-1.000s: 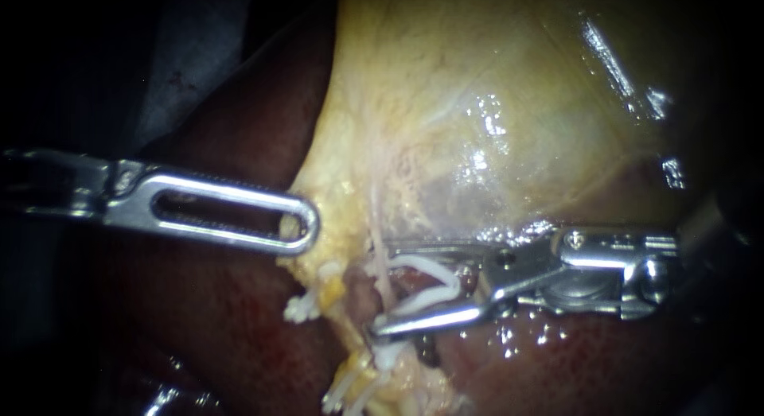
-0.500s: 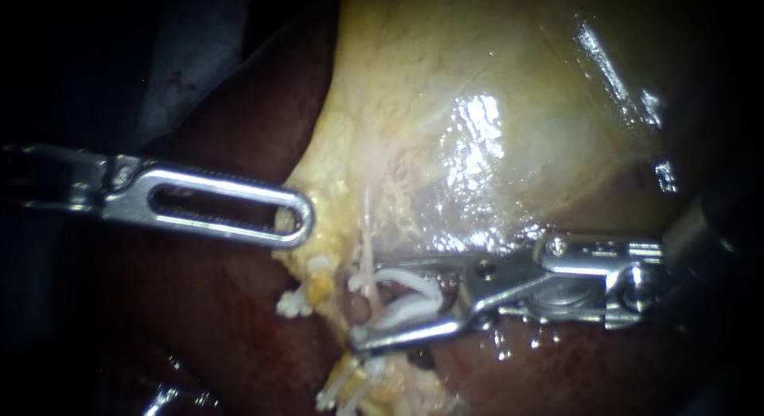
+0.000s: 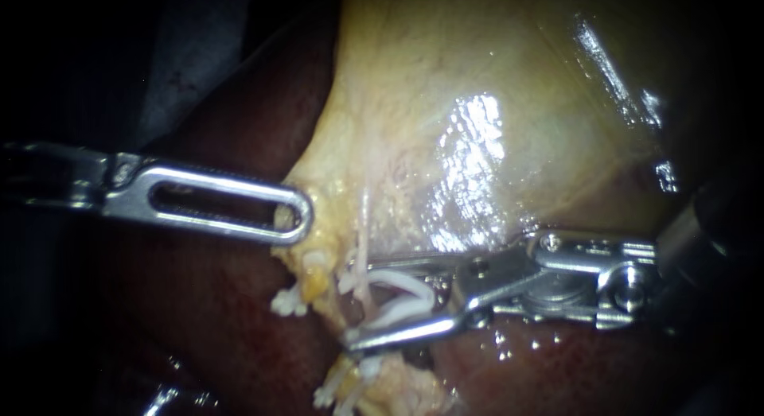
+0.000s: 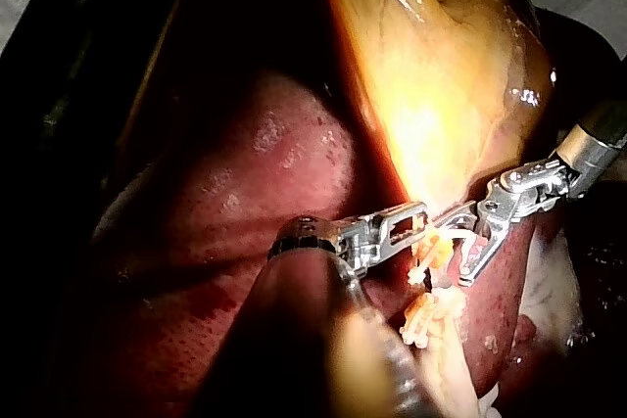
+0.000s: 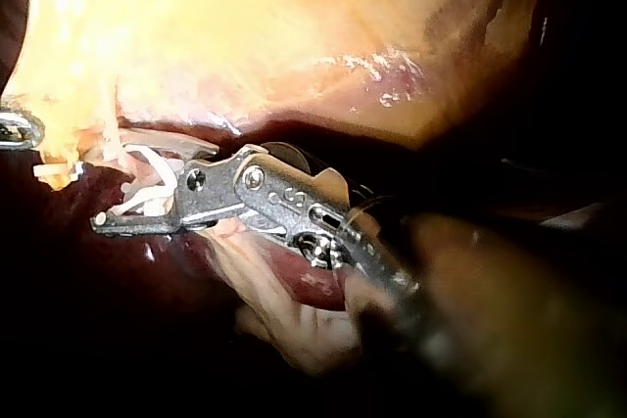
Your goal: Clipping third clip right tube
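Polished metal left instrument (image 3: 298, 217), polished metal right instrument (image 3: 354, 305), glossy wet gallbladder (image 3: 477, 106), smooth liver (image 3: 223, 320), plastic clip (image 3: 402, 310)

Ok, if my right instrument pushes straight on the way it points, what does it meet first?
Probably the tube, already between the arms of the white clip that the right instrument carries; beyond lies yellowish tissue, depth unclear.

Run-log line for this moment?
phase: clip placement | left instrument: at gallbladder edge | right instrument: jaws hold open clip astride tube | clip: not yet closed
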Robot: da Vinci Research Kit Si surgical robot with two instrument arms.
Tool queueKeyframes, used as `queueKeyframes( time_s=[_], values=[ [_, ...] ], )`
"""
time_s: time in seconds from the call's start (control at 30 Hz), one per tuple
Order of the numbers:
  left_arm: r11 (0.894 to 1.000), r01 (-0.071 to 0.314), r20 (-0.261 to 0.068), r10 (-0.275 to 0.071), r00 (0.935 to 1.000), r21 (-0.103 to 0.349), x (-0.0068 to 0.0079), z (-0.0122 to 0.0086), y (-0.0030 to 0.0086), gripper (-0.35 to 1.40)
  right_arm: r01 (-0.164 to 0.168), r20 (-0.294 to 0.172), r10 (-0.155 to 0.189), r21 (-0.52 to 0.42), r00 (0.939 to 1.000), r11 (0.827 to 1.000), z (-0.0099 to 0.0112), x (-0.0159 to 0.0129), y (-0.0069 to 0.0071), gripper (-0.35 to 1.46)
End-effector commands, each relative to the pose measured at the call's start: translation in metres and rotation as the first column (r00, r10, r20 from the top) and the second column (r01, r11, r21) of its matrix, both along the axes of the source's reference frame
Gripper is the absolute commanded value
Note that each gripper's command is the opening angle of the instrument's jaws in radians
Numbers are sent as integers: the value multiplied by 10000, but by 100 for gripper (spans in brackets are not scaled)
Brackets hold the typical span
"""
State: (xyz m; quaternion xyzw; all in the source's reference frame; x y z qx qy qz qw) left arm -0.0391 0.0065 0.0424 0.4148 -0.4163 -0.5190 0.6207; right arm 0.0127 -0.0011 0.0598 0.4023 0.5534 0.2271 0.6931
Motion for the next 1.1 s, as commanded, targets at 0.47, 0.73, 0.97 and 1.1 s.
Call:
queueKeyframes(
  time_s=[0.47, 0.73, 0.97, 1.1],
  values=[
    [10000, 31, -31, -31, 10000, -25, 4, 5, 2, -35, -30, -21, 31, 30, 10000, 10000, 7, -1, 17, 50],
    [10000, 49, -44, -49, 10000, -35, 6, 7, 4, -35, -13, -41, 13, 113, 10000, 9999, -2, -6, 27, 45],
    [10000, 46, -43, -47, 10000, -36, 7, 8, 5, -35, -108, 0, 108, 100, 9999, 9999, -1, -11, 29, 41],
    [10000, 47, -43, -47, 10000, -36, 7, 8, 5, -35, -218, 49, 217, 75, 9998, 9997, 2, -15, 32, 34]
  ],
)
